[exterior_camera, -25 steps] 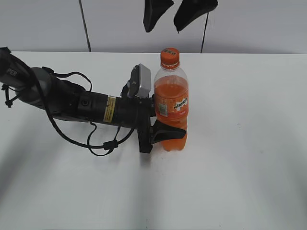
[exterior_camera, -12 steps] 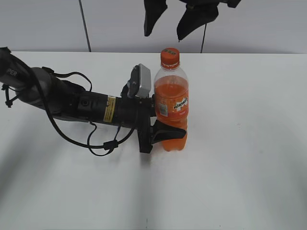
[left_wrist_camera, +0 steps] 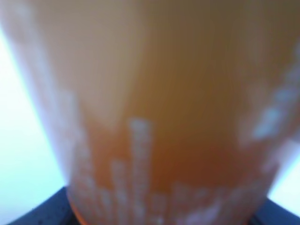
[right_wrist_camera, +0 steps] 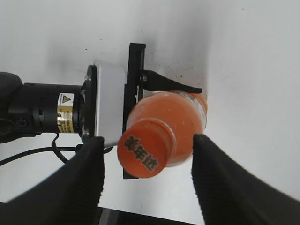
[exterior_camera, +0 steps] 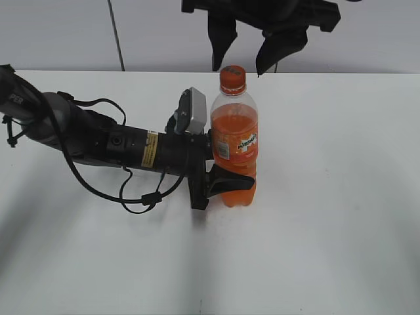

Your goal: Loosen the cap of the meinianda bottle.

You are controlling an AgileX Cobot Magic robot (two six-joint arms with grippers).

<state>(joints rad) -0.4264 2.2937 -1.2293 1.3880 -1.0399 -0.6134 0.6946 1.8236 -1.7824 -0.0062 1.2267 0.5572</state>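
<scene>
The meinianda bottle (exterior_camera: 234,141) stands upright on the white table (exterior_camera: 341,197), clear plastic filled with orange liquid. My left gripper (exterior_camera: 226,172) reaches in from the left and is shut on the bottle's lower body; in the left wrist view the blurred bottle (left_wrist_camera: 154,117) fills the frame. The orange cap (exterior_camera: 232,79) sits on top with dark characters on it (right_wrist_camera: 144,152). My right gripper (exterior_camera: 239,65) hangs just above it, open. Its black fingers (right_wrist_camera: 84,183) stand on either side of the cap with a gap on each side, touching nothing.
The left arm (exterior_camera: 98,141), with its looping black cables, lies low across the table's left half. A grey wall (exterior_camera: 367,39) rises behind the table's far edge. Bare white tabletop lies to the right and in front of the bottle.
The right gripper has come down from the top of the exterior view and now brackets the cap. The bottle and the left arm have stayed where they were.
</scene>
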